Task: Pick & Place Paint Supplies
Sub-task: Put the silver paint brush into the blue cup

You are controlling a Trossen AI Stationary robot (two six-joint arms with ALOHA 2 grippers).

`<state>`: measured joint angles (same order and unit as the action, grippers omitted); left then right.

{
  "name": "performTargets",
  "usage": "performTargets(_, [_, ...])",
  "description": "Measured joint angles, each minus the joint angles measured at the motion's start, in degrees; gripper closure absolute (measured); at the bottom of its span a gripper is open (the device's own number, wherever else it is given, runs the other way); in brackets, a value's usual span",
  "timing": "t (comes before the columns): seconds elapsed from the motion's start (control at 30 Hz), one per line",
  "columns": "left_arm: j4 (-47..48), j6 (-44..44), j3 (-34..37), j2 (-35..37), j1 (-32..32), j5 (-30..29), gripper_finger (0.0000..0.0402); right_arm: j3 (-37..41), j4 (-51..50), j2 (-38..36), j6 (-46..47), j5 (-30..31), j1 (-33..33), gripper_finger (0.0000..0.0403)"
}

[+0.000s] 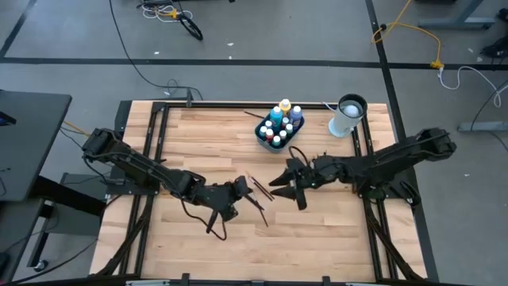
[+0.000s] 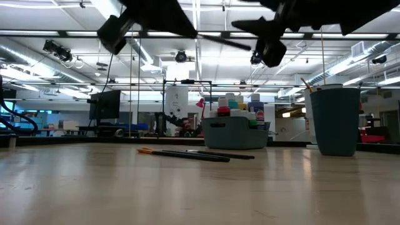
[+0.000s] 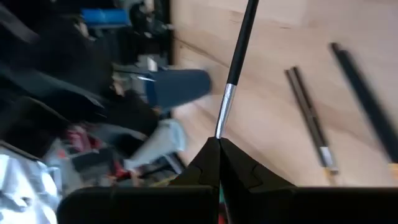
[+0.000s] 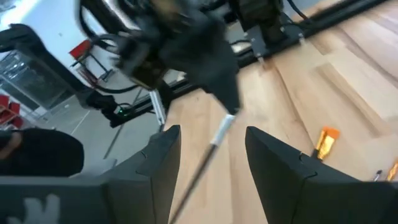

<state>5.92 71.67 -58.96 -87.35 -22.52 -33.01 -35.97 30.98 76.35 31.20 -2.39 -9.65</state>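
My left gripper (image 3: pixel 219 142) is shut on a thin dark brush (image 3: pixel 239 50) and holds it above the table's middle (image 1: pixel 238 193). The brush (image 2: pixel 225 42) reaches toward my right gripper (image 4: pixel 211 140), which is open. The right fingers stand a little short of the brush's shaft (image 4: pixel 208 152) without touching it. Other brushes (image 1: pixel 259 187) (image 2: pixel 187 154) lie flat on the wood between the two grippers. Several small paint bottles (image 1: pixel 282 119) stand in a dark bin (image 1: pixel 266 137) near the far edge. My left gripper pinches the brush between its two shut fingers at the silver ferrule (image 3: pixel 222 124). The dark handle runs on away from the fingers. The brush is lifted clear of the table, roughly level, pointing toward the right arm.
A tall white cylinder with a dark top (image 1: pixel 348 115) stands right of the bin, near the far right corner (image 2: pixel 334 119). An orange brush tip (image 4: pixel 324 142) lies on the table by the right gripper. Bare wood lies along the near side of the table.
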Motion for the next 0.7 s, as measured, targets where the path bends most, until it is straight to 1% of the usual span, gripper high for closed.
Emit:
performTargets(0.17, [-6.5, 8.0, -0.1, 0.0, 0.0, -1.2, 0.0399, 0.0, 0.3, 3.1, 2.3, -0.5, 2.0, 0.0221])
performTargets(0.27, [-8.9, 15.4, -0.1, 0.0, 0.1, -1.5, 0.0399, 0.0, 0.7, 4.4, 2.9, -3.0, 3.2, 0.0221])
performTargets(0.37, [-10.5, 21.2, -0.1, 0.0, 0.8, -1.8, 0.0399, 0.0, 3.5, 5.1, 2.9, -6.1, 4.0, 0.0221])
performTargets(0.47, [-10.8, 23.5, -0.1, 0.0, 1.7, -2.0, 0.0399, 0.0, 7.8, 5.6, 2.9, -8.7, 4.3, 0.0221])
performTargets(0.53, [-11.6, 24.8, -0.1, 0.0, 2.2, -2.0, 0.0399, 0.0, 9.9, 6.0, 2.9, -9.1, 4.3, 0.0221])
performTargets(0.7, [-14.9, 29.5, -0.1, 0.0, 3.1, -1.9, 0.0399, 0.0, 10.0, 6.5, 2.6, -8.6, 4.4, 0.0221])
